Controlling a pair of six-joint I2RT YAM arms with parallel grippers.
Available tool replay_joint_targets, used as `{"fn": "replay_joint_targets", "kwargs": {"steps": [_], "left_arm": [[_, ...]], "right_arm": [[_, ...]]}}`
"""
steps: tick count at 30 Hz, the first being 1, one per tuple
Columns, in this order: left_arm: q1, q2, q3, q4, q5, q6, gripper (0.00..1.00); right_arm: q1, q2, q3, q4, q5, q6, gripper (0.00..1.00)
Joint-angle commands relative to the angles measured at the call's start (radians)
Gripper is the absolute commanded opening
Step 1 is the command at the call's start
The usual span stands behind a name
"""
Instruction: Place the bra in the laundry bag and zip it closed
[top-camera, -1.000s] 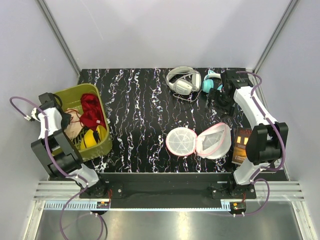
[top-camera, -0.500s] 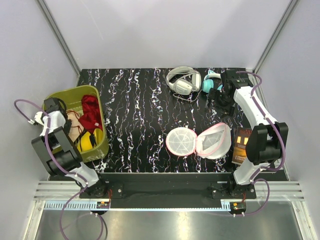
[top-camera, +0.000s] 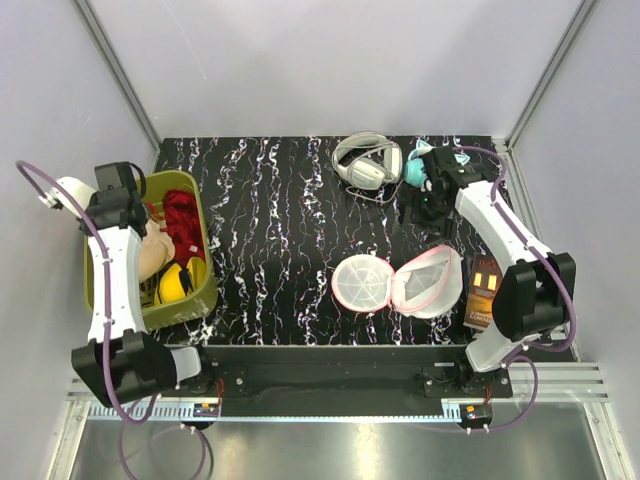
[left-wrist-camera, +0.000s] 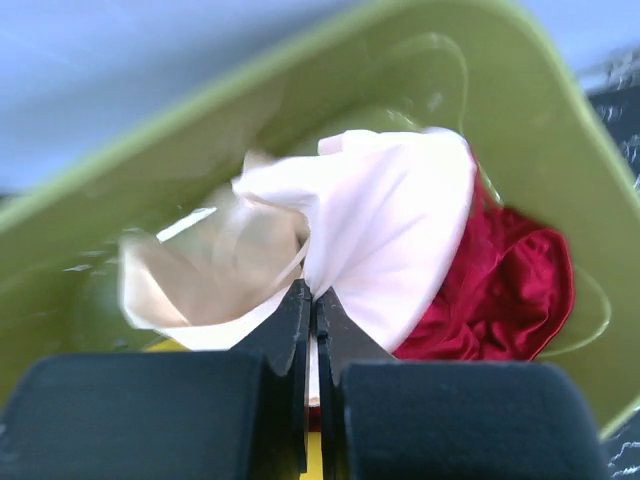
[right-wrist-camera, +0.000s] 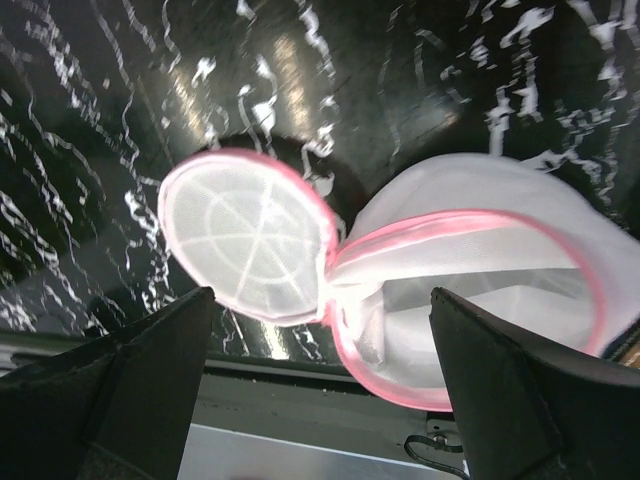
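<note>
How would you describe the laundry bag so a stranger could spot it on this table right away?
Start at the black marbled table and look at its near edge, right of centre. The laundry bag lies there unzipped like a clamshell, nearer than the white headphones. It is the only white mesh thing with pink trim.

No text, label, brand or number can be read in any view. The dark box (top-camera: 484, 292) at the right of the top view carries orange and pale markings, but they are too small to make out.
</note>
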Motion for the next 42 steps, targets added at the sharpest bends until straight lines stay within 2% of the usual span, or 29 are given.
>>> {"fn": "replay_joint_targets", "kwargs": {"steps": [1,7,10,13,15,16,17,18,19,20,23,27,30,32,36,39,42], "left_arm": [[-0.038,-0.033,0.164,-0.199,-0.173,-0.003,0.0],[-0.201,-0.019,0.529,-0.386,-0.394,0.079,0.0],[-0.29,-0.036,0.665,-0.388,-0.477,0.159,0.0],[-0.33,-0.062,0.774,-0.37,-0.405,0.213,0.0],[-0.33,-0.097,0.799,-0.318,-0.222,0.289,0.0],[-0.331,-0.116,0.784,-0.2,-0.119,0.335,0.0],[-0.334,-0.151,0.747,-0.15,0.087,0.362,0.0],[-0.337,-0.169,0.72,-0.103,0.188,0.367,0.0],[-0.34,-0.189,0.645,0.01,0.286,0.36,0.0],[-0.352,-0.215,0.612,0.049,0.434,0.344,0.0],[-0.403,-0.236,0.489,0.16,0.611,0.275,0.0],[-0.493,-0.242,0.344,0.311,0.741,0.238,0.0],[-0.558,-0.228,0.261,0.383,0.814,0.216,0.0],[-0.586,-0.205,0.21,0.391,0.854,0.189,0.0],[-0.596,-0.174,0.092,0.407,0.945,0.017,0.0],[-0.606,-0.162,-0.027,0.382,0.978,-0.105,0.0],[-0.606,-0.125,-0.052,0.286,1.031,-0.158,0.0]], "right_arm": [[0.066,-0.06,-0.032,0.031,-0.046,0.002,0.96],[0.111,-0.097,-0.055,0.057,-0.074,0.027,0.96],[0.113,-0.12,-0.052,0.059,-0.072,0.027,0.96],[0.113,-0.141,-0.048,0.06,-0.078,0.033,0.96],[0.113,-0.153,-0.045,0.063,-0.083,0.033,0.96],[0.113,-0.158,-0.042,0.065,-0.089,0.033,0.96],[0.114,-0.164,-0.042,0.065,-0.094,0.031,0.96],[0.113,-0.169,-0.036,0.065,-0.1,0.03,0.96],[0.113,-0.172,-0.034,0.065,-0.112,0.028,0.96],[0.113,-0.181,-0.032,0.065,-0.118,0.027,0.96],[0.113,-0.195,-0.026,0.066,-0.141,0.024,0.96],[0.113,-0.225,-0.022,0.066,-0.184,0.022,0.96],[0.114,-0.258,-0.017,0.092,-0.278,-0.001,0.96],[0.114,-0.285,-0.011,0.114,-0.362,-0.018,0.97],[0.137,-0.305,0.004,0.192,-0.509,-0.036,0.97],[0.186,-0.33,-0.008,0.267,-0.555,-0.071,0.96],[0.234,-0.357,-0.035,0.322,-0.553,-0.122,0.96]]}}
